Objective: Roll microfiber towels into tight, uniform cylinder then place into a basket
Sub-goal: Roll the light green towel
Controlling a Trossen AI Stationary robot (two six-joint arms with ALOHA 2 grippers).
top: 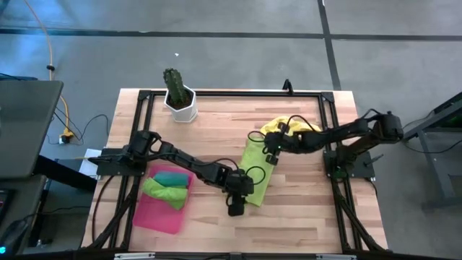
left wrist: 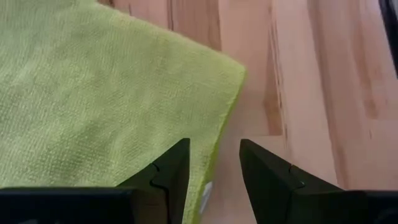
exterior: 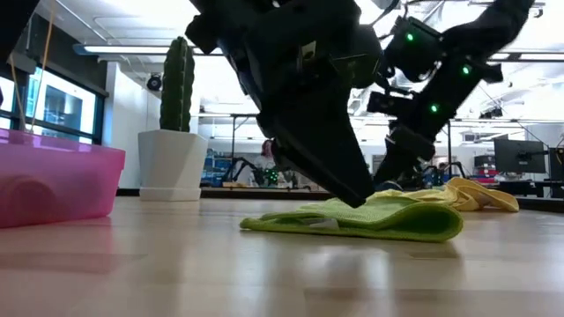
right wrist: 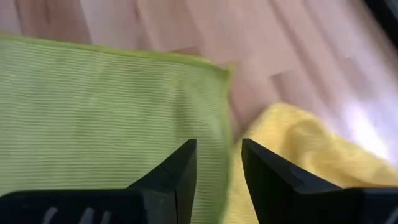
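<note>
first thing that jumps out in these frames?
The lime green towel spread flat mid-table, with a gripper at each end: the left gripper open over its near corner, the right gripper open over its far edge beside the crumpled yellow towel. To the left, the pink basket already holds a green and a teal towel; a potted cactus stands at the far edge.

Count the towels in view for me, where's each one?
4: teal towel and green towel in the basket; lime green towel spread mid-table; yellow towel bunched beside it.
</note>
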